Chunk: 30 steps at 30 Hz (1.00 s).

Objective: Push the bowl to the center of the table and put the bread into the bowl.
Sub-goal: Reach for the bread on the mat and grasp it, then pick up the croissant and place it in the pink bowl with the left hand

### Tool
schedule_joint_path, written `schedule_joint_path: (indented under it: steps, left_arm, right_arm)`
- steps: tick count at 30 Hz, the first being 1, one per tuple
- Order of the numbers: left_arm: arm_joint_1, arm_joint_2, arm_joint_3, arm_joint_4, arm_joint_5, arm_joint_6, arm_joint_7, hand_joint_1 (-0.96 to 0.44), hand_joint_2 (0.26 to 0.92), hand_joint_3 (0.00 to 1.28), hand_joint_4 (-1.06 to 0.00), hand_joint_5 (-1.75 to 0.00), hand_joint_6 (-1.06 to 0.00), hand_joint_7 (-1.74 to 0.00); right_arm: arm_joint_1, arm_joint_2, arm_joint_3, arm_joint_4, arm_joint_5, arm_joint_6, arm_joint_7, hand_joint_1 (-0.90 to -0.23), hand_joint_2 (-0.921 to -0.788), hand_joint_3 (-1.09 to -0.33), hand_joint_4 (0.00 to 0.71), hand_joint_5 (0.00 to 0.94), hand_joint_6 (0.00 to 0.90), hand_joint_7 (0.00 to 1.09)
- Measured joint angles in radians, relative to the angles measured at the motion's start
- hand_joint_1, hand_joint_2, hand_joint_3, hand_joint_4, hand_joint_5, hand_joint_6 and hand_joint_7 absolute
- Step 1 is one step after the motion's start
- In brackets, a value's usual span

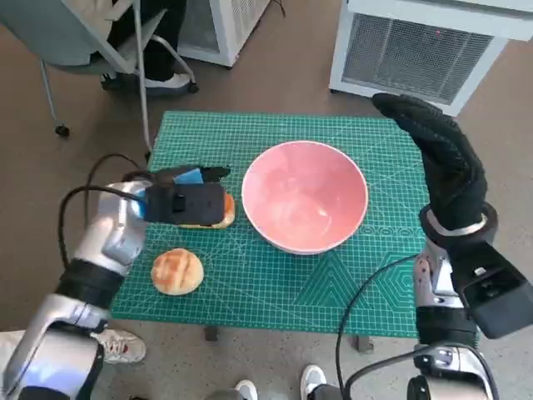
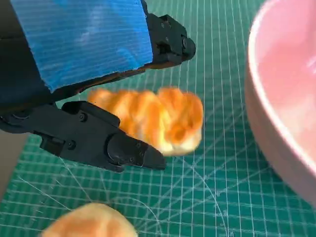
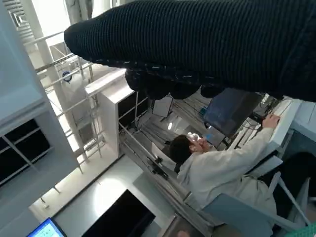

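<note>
- Two pieces of bread lie on the green grid-lined cutting mat [image 1: 275,283] that covers the small worktop, both on its left part.
- One is an elongated golden-brown bread roll [image 2: 158,118], lying just left of the wide, round pink bowl [image 1: 305,207]; in the head view it is largely hidden under the left hand [image 1: 179,200].
- That left hand, black with blue tape over its back, sits over the elongated roll. In the left wrist view its black fingers [image 2: 108,140] lie on either side of the roll, one above it and one across its near edge; whether they press on the crust or only flank it I cannot tell.
- The other piece is a round, pale-brown bun with a scored top [image 1: 177,271], resting on the mat nearer the robot and well apart from the bowl; nothing touches it.
- The pink bowl stands upright about the middle of the mat, slightly toward the far side, with nothing inside it.
- Right of the bowl, the right hand [image 1: 441,158] in its black knitted glove is raised above the far right corner of the worktop, fingers stretched out straight and together, holding nothing and clear of the bowl.
- The right wrist view shows the glove as a dark band and, past it, a person in a light coat [image 3: 227,168] seated at a desk.
- Beyond the worktop stand a white grilled unit [image 1: 425,46] on the far right and a grey chair [image 1: 92,42] on the far left.
- Shoes [image 1: 121,346] show on the floor at the near edge.
</note>
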Motion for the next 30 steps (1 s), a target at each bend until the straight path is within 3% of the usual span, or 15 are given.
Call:
schedule_joint_path:
  steps: [4,8,10,11,12,13,14,17,21,30]
  left_arm:
    - [-0.006,-0.022,-0.019,0.06,0.025,-0.017,0.038,-0.32,0.872,0.01,-0.28,-0.02,-0.43,-0.07]
    - [-0.012,-0.036,-0.024,0.106,0.038,-0.038,0.087,-0.24,0.898,0.01,-0.51,-0.05,-0.59,-0.13]
    - [-0.014,-0.039,-0.024,0.122,0.041,-0.05,0.113,-0.2,0.907,0.0,-0.63,-0.04,-0.62,-0.27]
    - [-0.015,-0.041,-0.024,0.131,0.042,-0.057,0.125,-0.26,0.912,0.06,-0.73,-0.07,-0.61,-0.65]
    - [-0.015,-0.041,-0.023,0.137,0.042,-0.063,0.136,-0.28,0.914,0.08,-0.76,-0.08,-0.6,-0.78]
    - [-0.015,-0.041,-0.022,0.141,0.043,-0.07,0.146,-0.18,0.916,0.1,-0.69,-0.47,-0.6,-0.98]
    - [-0.015,-0.041,-0.021,0.144,0.043,-0.077,0.156,-0.12,0.918,0.12,-0.64,-0.72,-0.59,-1.11]
    - [-0.013,-0.036,-0.015,0.145,0.042,-0.095,0.175,-0.04,0.92,0.12,-0.6,-1.04,-0.6,-1.22]
    - [-0.008,-0.018,0.007,0.14,0.022,-0.119,0.174,-0.01,0.92,0.1,-0.62,-1.16,-0.61,-1.22]
    - [0.04,0.058,0.075,0.022,-0.026,-0.097,0.096,0.0,0.921,0.1,-0.66,-1.17,-0.58,-1.25]
  right_arm:
    - [0.001,0.0,0.001,-0.001,0.0,0.004,0.0,-0.574,-0.921,-0.738,0.267,0.001,0.055,0.58]
    - [0.004,0.0,0.002,-0.006,0.0,0.007,0.0,-0.573,-0.921,-0.74,0.267,0.001,0.052,0.59]
    - [0.007,0.0,0.002,-0.01,0.0,0.008,0.0,-0.573,-0.921,-0.74,0.267,0.001,0.051,0.59]
    - [0.008,0.0,0.002,-0.011,0.0,0.008,0.0,-0.573,-0.921,-0.741,0.267,0.001,0.051,0.59]
    - [0.01,0.0,0.002,-0.012,0.0,0.008,0.0,-0.573,-0.921,-0.741,0.267,0.001,0.05,0.59]
    - [0.012,0.0,0.002,-0.013,0.0,0.008,0.0,-0.573,-0.921,-0.742,0.267,0.001,0.049,0.59]
    - [0.014,-0.001,0.002,-0.015,0.0,0.008,0.0,-0.573,-0.921,-0.742,0.267,0.001,0.048,0.59]
    - [0.02,-0.001,0.002,-0.018,0.0,0.009,-0.001,-0.573,-0.921,-0.743,0.267,0.001,0.043,0.6]
    - [0.022,-0.001,0.002,-0.022,0.0,0.012,-0.002,-0.573,-0.921,-0.744,0.267,0.0,0.033,0.6]
    - [0.026,-0.001,0.001,-0.027,0.001,0.017,-0.01,-0.574,-0.921,-0.744,0.266,0.0,0.023,0.61]
